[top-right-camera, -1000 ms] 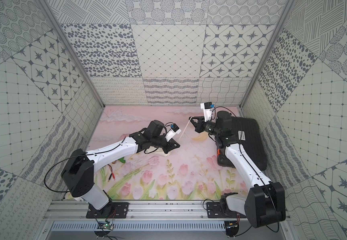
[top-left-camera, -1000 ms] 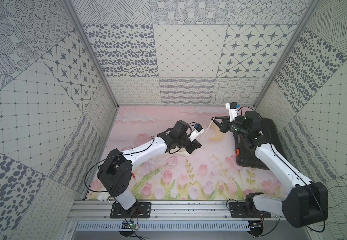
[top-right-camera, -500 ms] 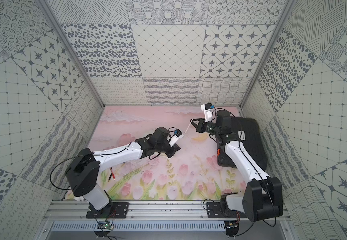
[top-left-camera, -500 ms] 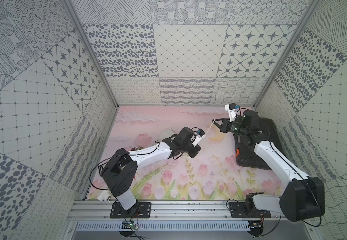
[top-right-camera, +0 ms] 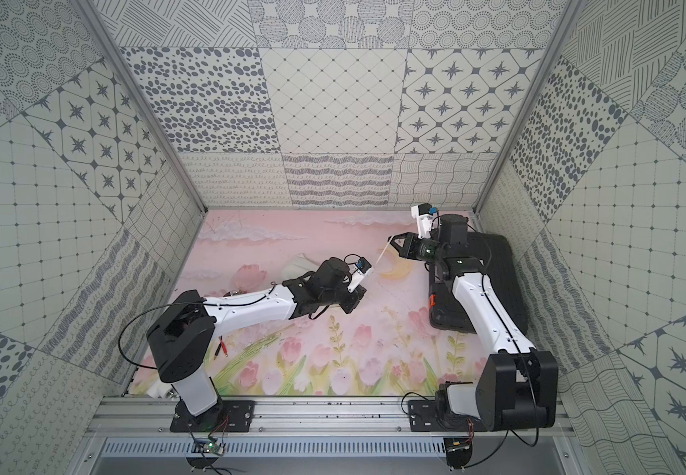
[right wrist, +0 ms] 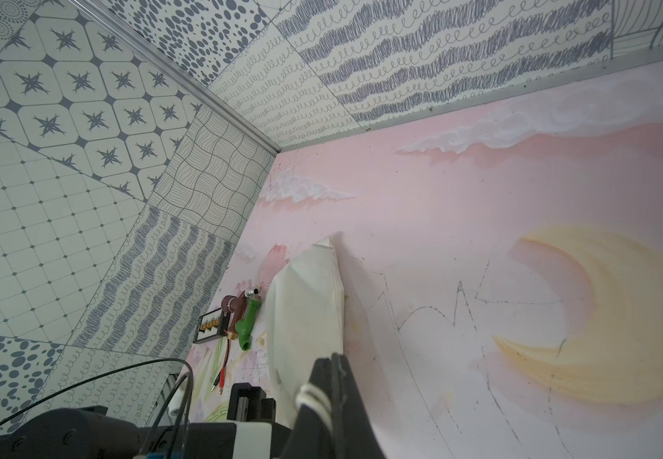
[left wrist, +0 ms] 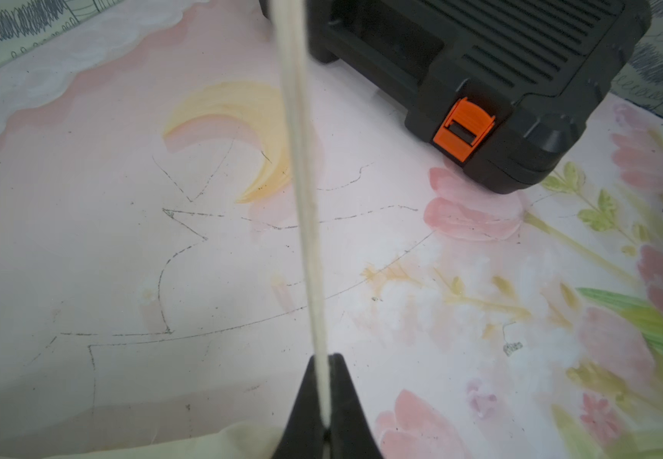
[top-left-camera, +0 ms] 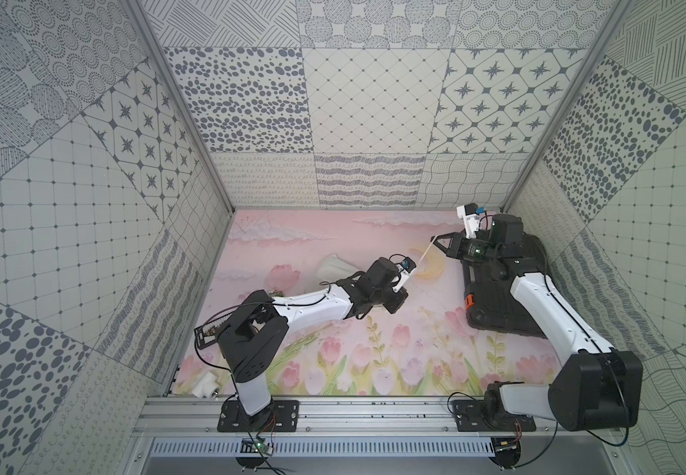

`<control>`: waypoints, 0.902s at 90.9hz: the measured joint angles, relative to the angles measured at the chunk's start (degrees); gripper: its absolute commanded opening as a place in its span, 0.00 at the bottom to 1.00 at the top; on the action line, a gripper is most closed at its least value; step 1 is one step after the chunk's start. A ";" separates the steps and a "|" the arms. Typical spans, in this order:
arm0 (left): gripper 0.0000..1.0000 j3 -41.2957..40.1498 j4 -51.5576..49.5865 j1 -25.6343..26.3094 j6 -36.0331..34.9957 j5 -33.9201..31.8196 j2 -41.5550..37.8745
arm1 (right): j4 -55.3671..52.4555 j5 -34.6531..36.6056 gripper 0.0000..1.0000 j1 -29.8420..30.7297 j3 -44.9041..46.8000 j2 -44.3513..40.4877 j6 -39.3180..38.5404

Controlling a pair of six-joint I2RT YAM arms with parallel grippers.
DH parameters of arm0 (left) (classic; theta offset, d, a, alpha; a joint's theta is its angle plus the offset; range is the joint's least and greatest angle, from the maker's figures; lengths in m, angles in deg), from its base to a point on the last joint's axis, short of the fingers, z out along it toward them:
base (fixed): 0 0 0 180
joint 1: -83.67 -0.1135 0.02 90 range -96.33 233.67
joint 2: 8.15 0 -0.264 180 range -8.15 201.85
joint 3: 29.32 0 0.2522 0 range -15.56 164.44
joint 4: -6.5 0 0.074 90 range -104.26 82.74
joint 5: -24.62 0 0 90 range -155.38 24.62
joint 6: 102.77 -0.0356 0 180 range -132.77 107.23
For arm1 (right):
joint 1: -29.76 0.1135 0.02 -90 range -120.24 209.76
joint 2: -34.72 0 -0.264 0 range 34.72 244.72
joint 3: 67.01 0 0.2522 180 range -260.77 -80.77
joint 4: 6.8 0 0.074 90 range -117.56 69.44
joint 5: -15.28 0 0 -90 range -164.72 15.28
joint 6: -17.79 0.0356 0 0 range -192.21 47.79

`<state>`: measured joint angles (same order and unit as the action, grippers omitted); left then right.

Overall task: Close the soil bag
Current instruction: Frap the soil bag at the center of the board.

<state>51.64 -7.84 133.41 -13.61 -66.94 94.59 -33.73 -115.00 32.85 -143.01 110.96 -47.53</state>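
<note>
The soil bag (top-left-camera: 335, 267) (top-right-camera: 298, 267) is a cream cloth pouch lying on the pink mat, partly hidden behind my left arm. The right wrist view shows the soil bag (right wrist: 306, 302) lying long and flat. Its pale cord (top-left-camera: 423, 255) (left wrist: 302, 198) runs taut between my two grippers. My left gripper (left wrist: 324, 359) (top-left-camera: 399, 297) is shut on the cord close to the bag's neck. My right gripper (top-left-camera: 436, 238) (right wrist: 332, 357) is shut on the cord's far end, raised above the mat, with the cord looped over one finger.
A black ribbed case (top-left-camera: 510, 296) (left wrist: 481, 59) with orange latches lies at the right, under my right arm. A green and brown fitting (right wrist: 248, 318) and a small connector board (right wrist: 212, 328) sit by the left wall. A white fitting (top-left-camera: 205, 384) lies at the front left corner.
My left arm has dropped lower and reached further right and forward, uncovering part of the bag behind it. The right gripper has moved a little to the right and slightly lower. The cord stays stretched between them.
</note>
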 measured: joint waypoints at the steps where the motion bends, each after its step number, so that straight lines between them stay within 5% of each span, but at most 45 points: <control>1: 0.10 0.00 0.13 0.13 0.13 -0.33 0.11 | -0.13 0.11 0.00 -0.09 -0.07 0.11 0.07; 82: 0.16 1.84 1.75 3.37 2.32 -11.93 4.76 | -4.22 1.33 0.00 -6.32 -1.81 4.04 4.72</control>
<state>53.48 -6.09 136.77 -11.30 -78.88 99.35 -37.94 -113.66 26.54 -144.82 115.01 -42.81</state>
